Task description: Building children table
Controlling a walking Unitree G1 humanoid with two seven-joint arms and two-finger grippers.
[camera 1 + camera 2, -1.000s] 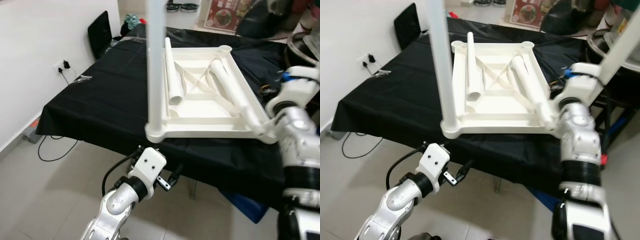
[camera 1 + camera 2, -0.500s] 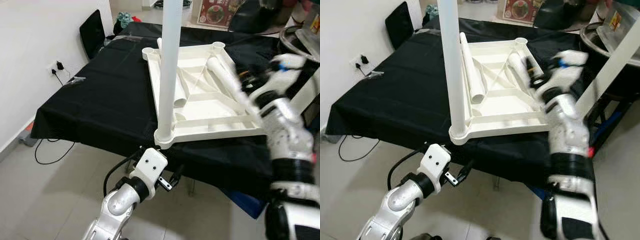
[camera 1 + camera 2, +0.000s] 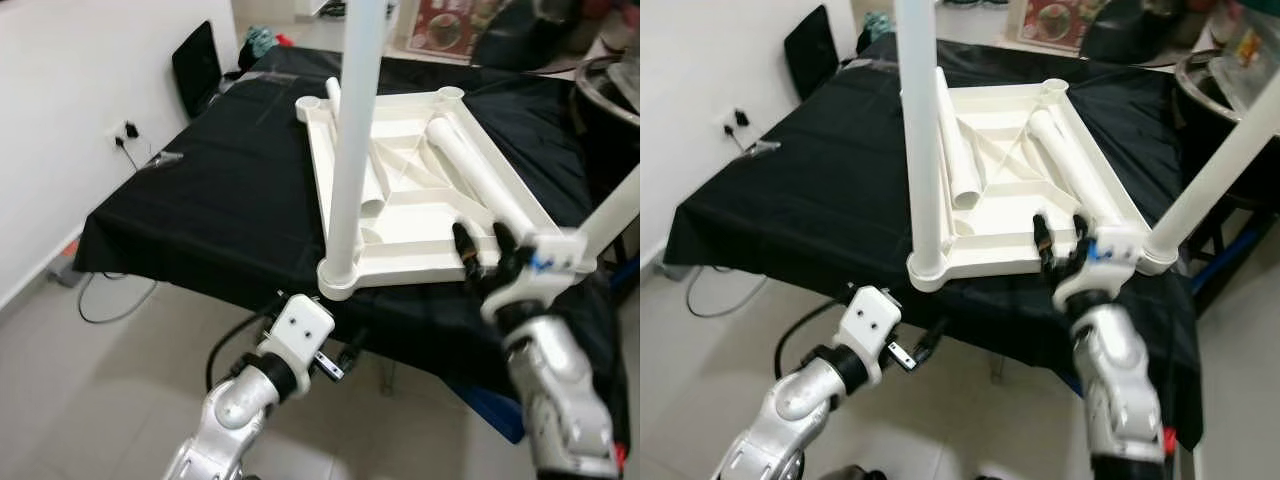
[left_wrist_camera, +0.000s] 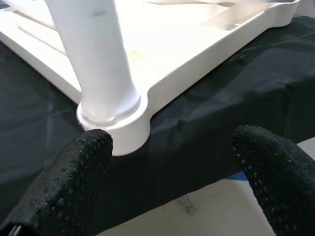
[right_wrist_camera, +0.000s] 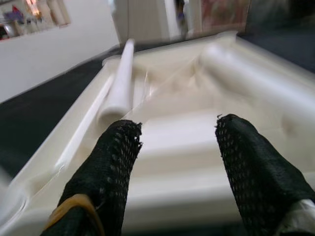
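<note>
Where the head views blur, right gripper (image 5: 174, 142) fingers spread over tabletop (image 5: 187, 172).

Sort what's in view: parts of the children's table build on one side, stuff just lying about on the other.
Job:
white tabletop, lying upside down
fitted legs at two corners
loose legs lying in the tabletop
right gripper, open at its near edge
left gripper, open below it

Lying about:
black cloth
wall socket

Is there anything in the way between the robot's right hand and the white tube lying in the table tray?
Nothing visible blocks it. The right gripper hangs open at the near edge of the upturned white tabletop. The loose leg lies just beyond on the right side; only the low rim and open tray lie between them.
</note>
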